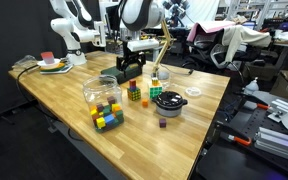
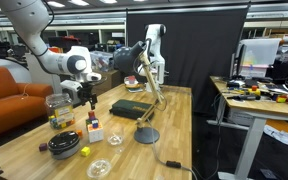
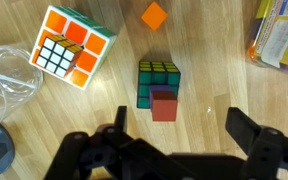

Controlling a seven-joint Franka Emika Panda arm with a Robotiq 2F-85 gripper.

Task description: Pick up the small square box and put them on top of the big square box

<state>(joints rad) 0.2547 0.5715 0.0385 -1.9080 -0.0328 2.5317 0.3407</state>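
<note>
Red small cube [image 3: 164,105] sits at twelve o'clock, ahead of the released, empty gripper [image 3: 176,122], overlapping the green puzzle cube [image 3: 156,75] beyond.

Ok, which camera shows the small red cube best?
Wrist view: the small red cube sits mid-frame, unobstructed, right by a green puzzle cube. In both exterior views it is small but can be picked out.
</note>
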